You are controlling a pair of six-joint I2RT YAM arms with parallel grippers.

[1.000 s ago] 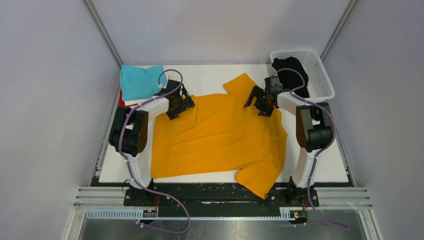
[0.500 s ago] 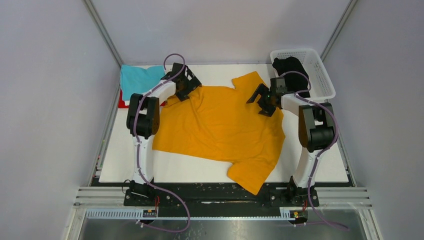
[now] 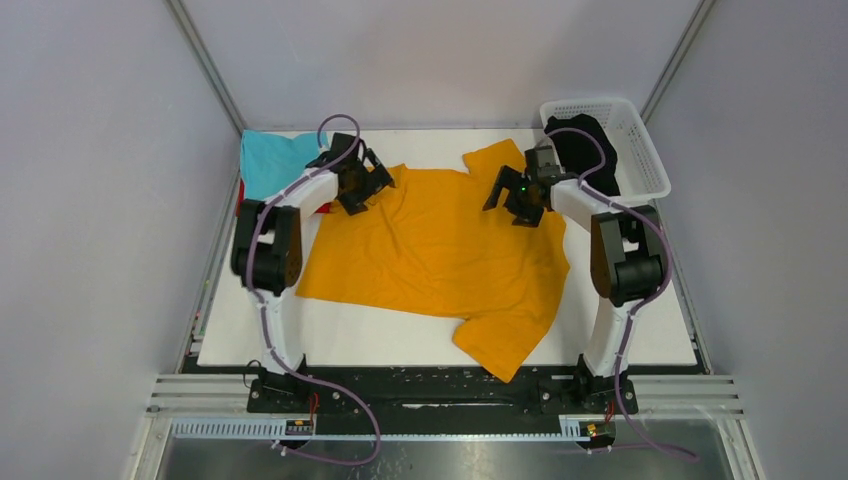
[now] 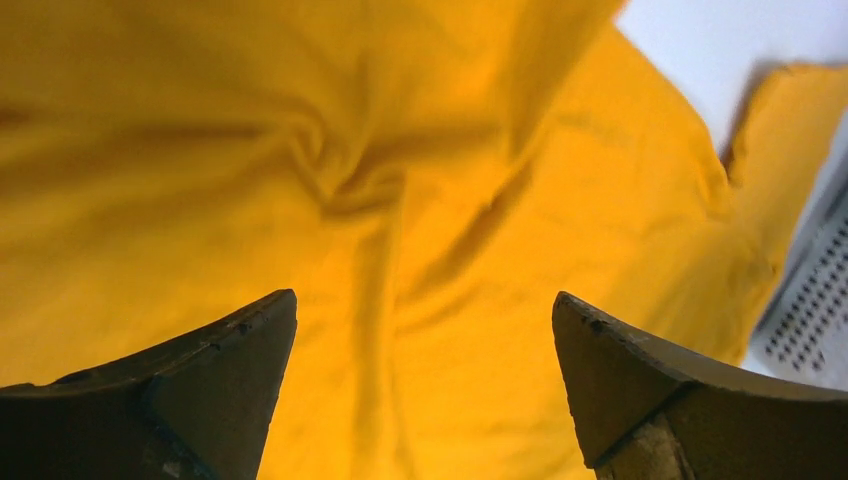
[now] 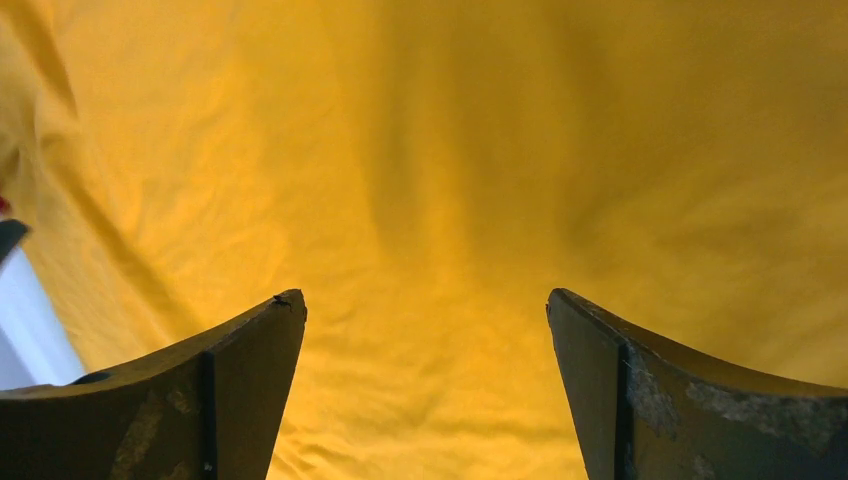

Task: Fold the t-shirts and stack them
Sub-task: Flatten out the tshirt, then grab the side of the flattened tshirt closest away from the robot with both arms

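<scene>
Jaws on both arms stand wide apart, and neither pair has anything between it. Your left gripper (image 3: 362, 182) is over the far left edge of the orange tee (image 3: 440, 250). From its wrist camera you see its two fingers (image 4: 215, 385) framing wrinkled orange cloth, with a twisted fold just ahead. A bit of basket (image 4: 812, 310) lattice shows at the right edge of that view.

Your right gripper (image 3: 512, 195) is over the tee's far right part, just beside the sleeve that points to the far edge. Its wrist camera shows mostly smooth orange cloth beyond the fingers (image 5: 215, 385).

The orange tee lies spread and skewed across the middle of your table (image 3: 650, 335). Its other sleeve reaches toward you, with the tip at the near edge.

The teal tee (image 3: 268, 160) lies in the far left corner, just beside the left arm. Only a sliver of the red tee (image 3: 241, 206) shows, at the left edge just nearer you than the teal one. The black tee (image 3: 583, 142) lies in the basket at the far right corner, close behind the right gripper.
</scene>
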